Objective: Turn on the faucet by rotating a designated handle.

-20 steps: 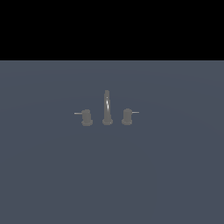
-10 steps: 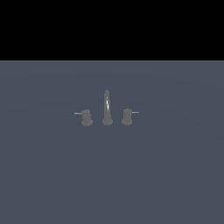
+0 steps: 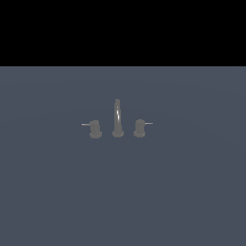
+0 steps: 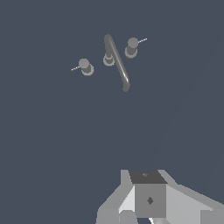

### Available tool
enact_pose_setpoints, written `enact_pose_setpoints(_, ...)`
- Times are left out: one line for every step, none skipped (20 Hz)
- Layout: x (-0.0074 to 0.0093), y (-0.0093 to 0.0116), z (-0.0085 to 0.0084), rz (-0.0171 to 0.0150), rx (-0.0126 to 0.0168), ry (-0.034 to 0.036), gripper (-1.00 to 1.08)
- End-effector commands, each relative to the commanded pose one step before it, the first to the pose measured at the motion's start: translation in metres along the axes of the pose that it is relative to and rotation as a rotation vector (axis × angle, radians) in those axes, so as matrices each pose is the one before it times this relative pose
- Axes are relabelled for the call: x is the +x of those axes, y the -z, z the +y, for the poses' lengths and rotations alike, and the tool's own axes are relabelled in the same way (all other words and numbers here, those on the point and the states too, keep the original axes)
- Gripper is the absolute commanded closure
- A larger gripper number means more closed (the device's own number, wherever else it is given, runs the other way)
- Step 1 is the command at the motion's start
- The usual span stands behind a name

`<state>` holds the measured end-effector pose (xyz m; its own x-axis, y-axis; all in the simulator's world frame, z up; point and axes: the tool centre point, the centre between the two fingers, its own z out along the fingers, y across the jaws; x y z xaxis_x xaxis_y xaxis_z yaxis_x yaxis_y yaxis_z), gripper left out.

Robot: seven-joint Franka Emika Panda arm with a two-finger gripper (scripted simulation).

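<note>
The faucet stands in the middle of a flat grey-blue surface: a tall arched spout with a short post on each side. The handle is the post on the exterior view's left, its thin pale lever pointing left. The wrist view looks down on the same set, with the handle and the spout far from the camera. Only grey blocky parts of my gripper show at that picture's edge, well apart from the faucet. Its fingertips are visible. The arm does not appear in the exterior view.
The twin post stands on the other side of the spout, its lever pointing to the exterior view's right; it also shows in the wrist view. The grey-blue surface spreads around the faucet, with black background beyond its far edge.
</note>
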<state>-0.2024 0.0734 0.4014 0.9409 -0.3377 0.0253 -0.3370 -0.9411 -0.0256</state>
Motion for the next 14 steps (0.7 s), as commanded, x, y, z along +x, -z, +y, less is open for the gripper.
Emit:
enact_pose_setpoints(0.00430, -0.01504, -0.01251, -0.00058, -0.00038, -0.05131, 1.08)
enact_pose_setpoints(0.00176, -0.00588, -0.00498, -0.00028, -0.00033, -0.01983, 1.08)
enact_pose_setpoints(0.00176, -0.00587, -0.00499, -0.00029, -0.00031, -0.01977, 1.08)
enact_pose_setpoints(0.00177, -0.00586, -0.00498, -0.00030, -0.00029, -0.01972, 1.08)
enact_pose_setpoints(0.00177, -0.00584, -0.00497, -0.00031, -0.00027, -0.01965, 1.08)
enact_pose_setpoints(0.00177, -0.00581, -0.00496, -0.00032, -0.00025, -0.01956, 1.08)
enact_pose_setpoints(0.00177, -0.00578, -0.00494, -0.00033, -0.00023, -0.01947, 1.08)
enact_pose_setpoints(0.00176, -0.00575, -0.00492, -0.00034, -0.00021, -0.01934, 1.08)
enact_pose_setpoints(0.00176, -0.00571, -0.00490, -0.00035, -0.00019, -0.01921, 1.08)
enact_pose_setpoints(0.00176, -0.00567, -0.00487, -0.00036, -0.00018, -0.01907, 1.08)
enact_pose_setpoints(0.00175, -0.00562, -0.00483, -0.00036, -0.00017, -0.01889, 1.08)
enact_pose_setpoints(0.00174, -0.00556, -0.00479, -0.00037, -0.00015, -0.01873, 1.08)
enact_pose_setpoints(0.00174, -0.00550, -0.00474, -0.00037, -0.00014, -0.01855, 1.08)
enact_pose_setpoints(0.00172, -0.00544, -0.00469, -0.00037, -0.00013, -0.01833, 1.08)
